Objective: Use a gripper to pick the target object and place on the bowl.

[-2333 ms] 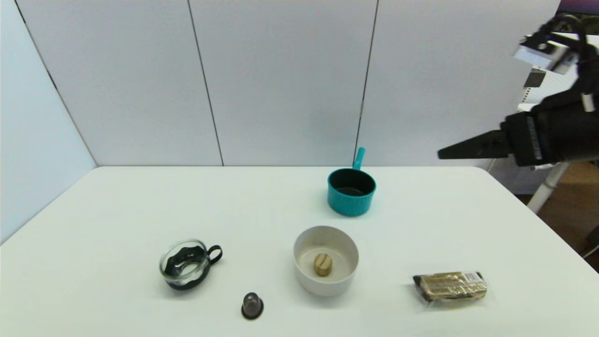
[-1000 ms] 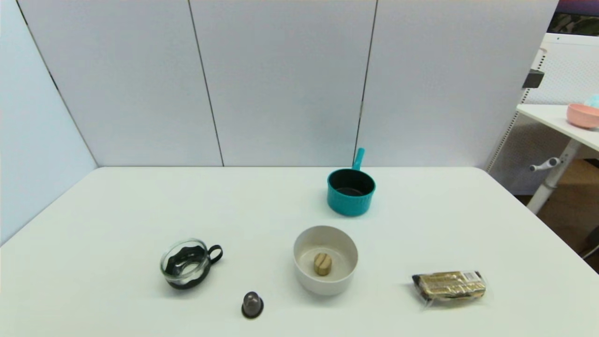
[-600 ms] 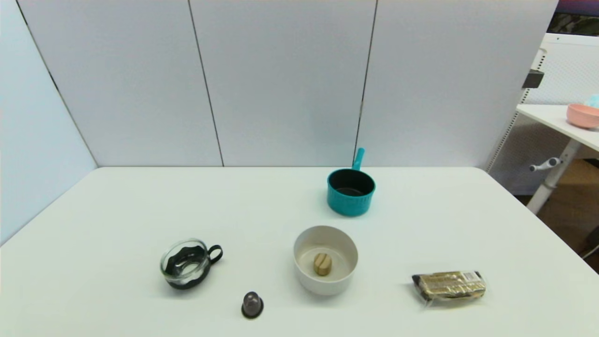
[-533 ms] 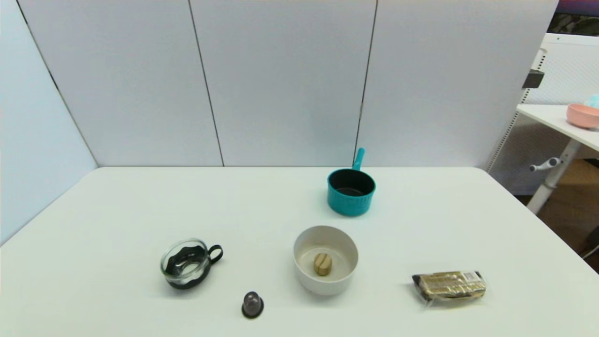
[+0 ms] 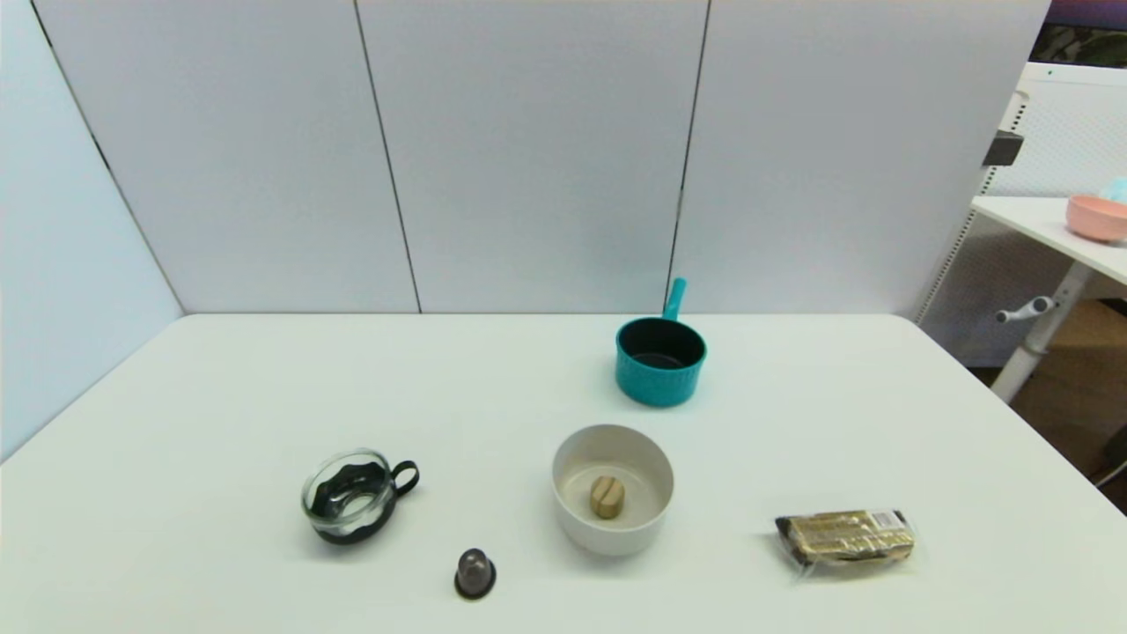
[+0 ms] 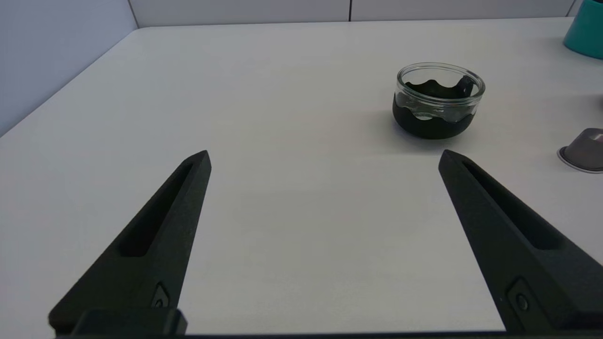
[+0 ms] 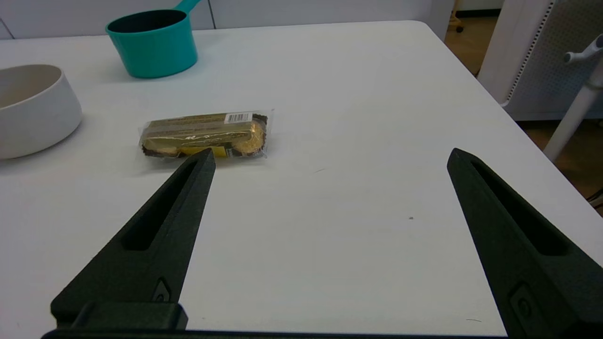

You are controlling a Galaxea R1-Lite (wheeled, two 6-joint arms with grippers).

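Observation:
The small tan wooden cylinder [image 5: 607, 497] lies inside the off-white bowl [image 5: 572, 511] near the table's front middle. The bowl also shows in the right wrist view [image 7: 33, 113]. Neither arm shows in the head view. My left gripper [image 6: 325, 157] is open and empty, low over bare table near the front left, short of the glass cup. My right gripper [image 7: 332, 157] is open and empty, low over bare table at the front right, beside the wrapped bar.
A glass cup with a black holder [image 5: 352, 497] [image 6: 438, 101], a dark grey capsule [image 5: 475, 573] [image 6: 584, 149], a teal pot [image 5: 660, 359] [image 7: 153, 42] and a plastic-wrapped brown bar [image 5: 845, 537] [image 7: 205, 134] stand on the white table. The table's right edge [image 7: 476, 80] is close.
The right arm, raised at the upper right 2.3 s ago, has left the head view. Nothing on the table has moved over the last second.

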